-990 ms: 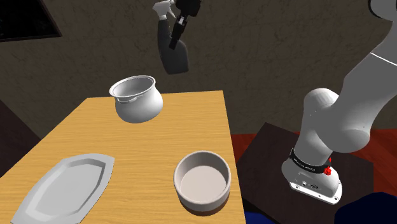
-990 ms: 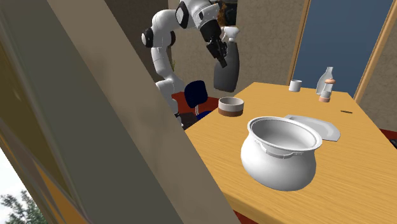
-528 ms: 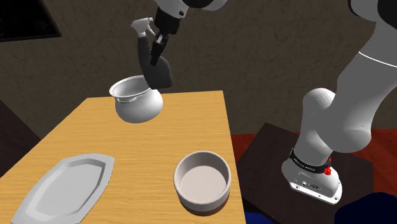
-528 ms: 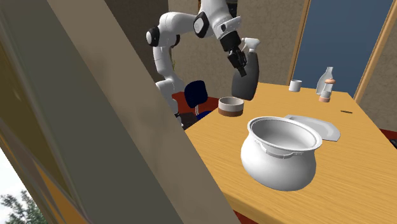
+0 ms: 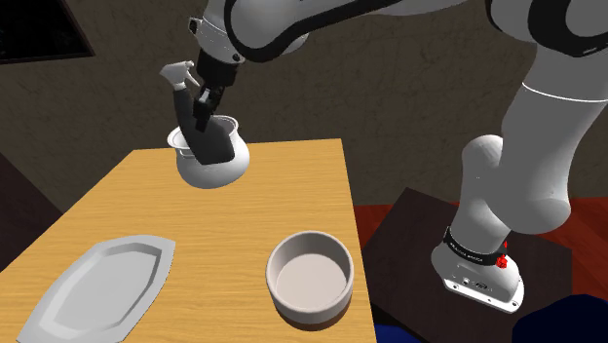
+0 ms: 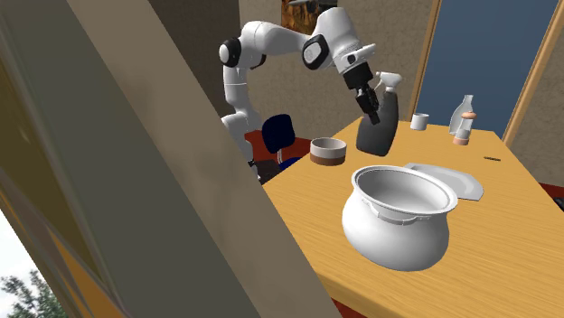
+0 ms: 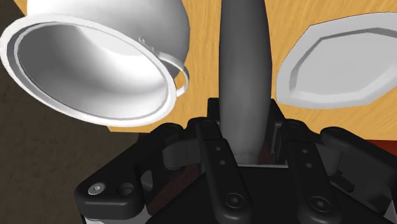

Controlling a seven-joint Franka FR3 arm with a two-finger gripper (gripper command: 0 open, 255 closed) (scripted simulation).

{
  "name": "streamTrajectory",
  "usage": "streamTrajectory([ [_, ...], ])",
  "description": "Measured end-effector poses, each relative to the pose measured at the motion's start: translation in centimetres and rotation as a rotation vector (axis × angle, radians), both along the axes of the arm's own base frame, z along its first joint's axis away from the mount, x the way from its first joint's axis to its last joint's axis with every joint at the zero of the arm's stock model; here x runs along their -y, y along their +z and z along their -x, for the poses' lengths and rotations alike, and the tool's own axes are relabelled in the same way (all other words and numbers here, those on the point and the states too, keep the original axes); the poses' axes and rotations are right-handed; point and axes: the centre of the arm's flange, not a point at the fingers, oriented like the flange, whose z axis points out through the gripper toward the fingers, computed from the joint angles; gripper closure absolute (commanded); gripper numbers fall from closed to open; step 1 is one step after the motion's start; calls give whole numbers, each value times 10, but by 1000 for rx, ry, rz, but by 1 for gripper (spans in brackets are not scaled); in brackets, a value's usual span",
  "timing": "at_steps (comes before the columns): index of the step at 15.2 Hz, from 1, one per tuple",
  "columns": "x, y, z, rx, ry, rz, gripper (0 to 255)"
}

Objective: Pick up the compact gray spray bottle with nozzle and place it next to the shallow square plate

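gripper [image 7: 251, 137]: both black fingers are closed onto the body of the spray bottle [image 7: 245, 63], one on each side, pinching it well below the head. the dark gray body hangs away from the hand and widens toward its base.

location of item: airborne, clear of the table [image 5: 292, 185], held above its far part close to the pot [image 7: 95, 63]. beyond the bottle's base the wrist view shows bare tabletop, with the pot to one side and the plate [image 7: 337, 63] to the other.

handling, as judged: a rigid shell, probably light, with a smooth surface that could slip. the body is the sensible hold, since the head above it acts as a stop. gripped there, the long body may swing or pivot between the fingers, and it hangs tilted in the shoulder view. it should go down upright on its flat base, otherwise it is likely to topple.

view comparison: the wrist view confirms the clasp and the open lane between pot and plate. in the shoulder view bottle and pot overlap, so their separation cannot be read there. that view does lay out the plate at its lower left and the bowl [image 5: 310, 278] near the table's right edge. the second exterior view shows air under the bottle's base. farther off, at the table's far end, it shows a small cup [image 6: 419, 121] and a clear bottle [image 6: 463, 119].
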Motion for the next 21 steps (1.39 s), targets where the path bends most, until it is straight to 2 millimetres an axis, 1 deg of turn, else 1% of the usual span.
streamTrajectory([
  [2, -24, -9, -7, 0, 0, 0, 255],
  [4, -44, -22, -10, 0, 0, 0, 255],
  [8, -93, -44, -23, 0, 0, 0, 255],
  [9, -102, -48, -27, 0, 0, 0, 255],
  [11, -129, -63, -36, 0, 0, 0, 255],
  [13, -147, -72, -41, 0, 0, -1, 255],
  [14, -150, -78, -41, 0, 0, -1, 255],
  [21, -152, -116, -43, 0, 0, -1, 255],
])
